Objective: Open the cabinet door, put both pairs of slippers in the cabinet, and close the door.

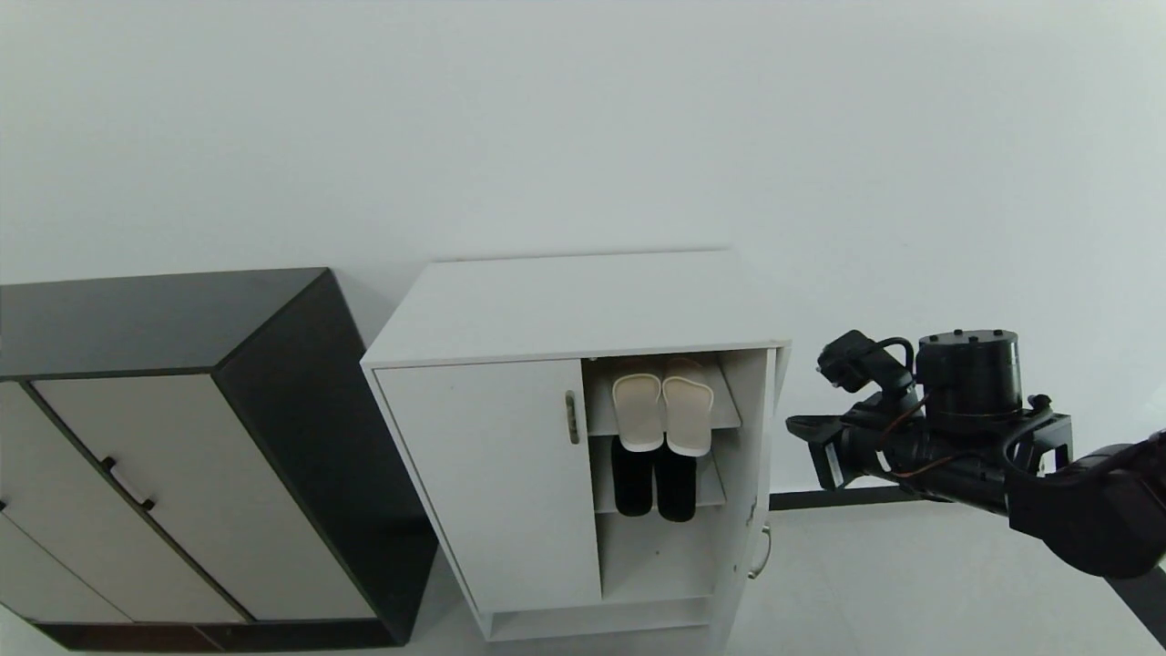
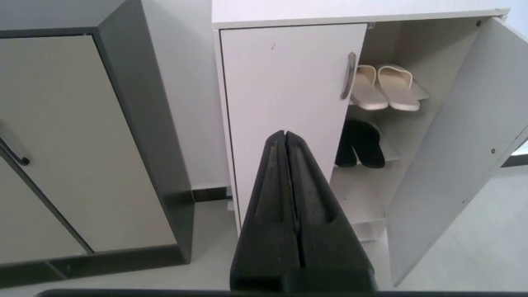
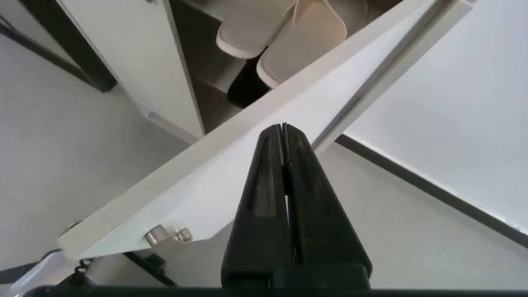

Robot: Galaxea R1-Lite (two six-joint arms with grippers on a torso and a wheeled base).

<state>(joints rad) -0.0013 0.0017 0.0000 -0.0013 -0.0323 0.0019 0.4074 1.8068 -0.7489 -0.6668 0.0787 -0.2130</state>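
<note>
1. Here's the white two-door wooden cabinet (image 1: pixel 565 310) against the plain white wall (image 1: pixel 583 118). Its left door (image 1: pixel 492 474) is closed flat, and its right door (image 1: pixel 751 474) is swung wide open.
2. Inside the cabinet, on the top shelf, sits the pair of cream open-toe slippers (image 1: pixel 662 410), side by side with their ends poking over the shelf's front edge.
3. One shelf down in the same cabinet is the pair of black slippers (image 1: pixel 652 483), directly beneath the cream pair and also overhanging the edge.
4. The cabinet's lowest compartment shows only bare white board.
5. The right pincer (image 1: pixel 811 446) hangs level just beside the cabinet's open door, on its outer side. From the wrist, its fingers (image 3: pixel 272 165) are pressed together with nothing between them, and their tips point at the white door panel (image 3: pixel 206 181). I can't tell whether they touch it.
6. A small metal handle (image 3: pixel 165 236) sits on that door's outer face.
7. The left pincer (image 2: pixel 285 136) is out in front of the cabinet, facing the closed left door. Its fingers are clamped flat against each other and hold nothing.
8. Just left of the cabinet stands a black-sided cupboard with beige doors (image 1: pixel 273 410), and pale grey floor (image 1: pixel 911 583) lies to the cabinet's right.
</note>
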